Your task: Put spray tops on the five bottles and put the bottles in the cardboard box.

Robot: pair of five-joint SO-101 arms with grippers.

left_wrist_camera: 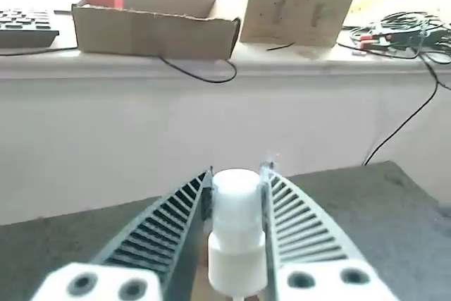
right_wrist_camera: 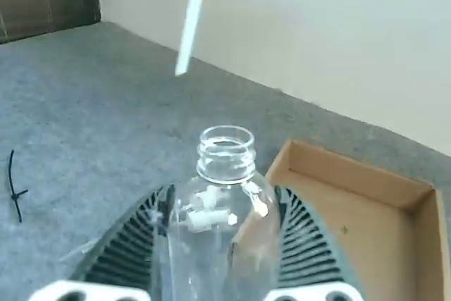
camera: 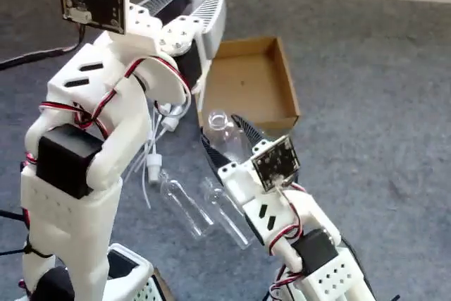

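Left wrist view: our left pincer [left_wrist_camera: 237, 171] clamps a white spray top [left_wrist_camera: 237, 227]; right wrist view: our right pincer [right_wrist_camera: 224, 192] grips a clear bottle [right_wrist_camera: 220, 244], cardboard box [right_wrist_camera: 347, 167] just beyond.

Desk [camera: 380, 103]: grey, felt-like covering. Far side: white wall [left_wrist_camera: 211, 139]; ledge [left_wrist_camera: 141, 65] carrying cardboard cartons [left_wrist_camera: 151, 22], keyboard [left_wrist_camera: 25, 26], black cables [left_wrist_camera: 394, 22]. Bright daylight above ledge.

Grey carpet [camera: 380, 68], perhaps a cable tie [right_wrist_camera: 14, 187]
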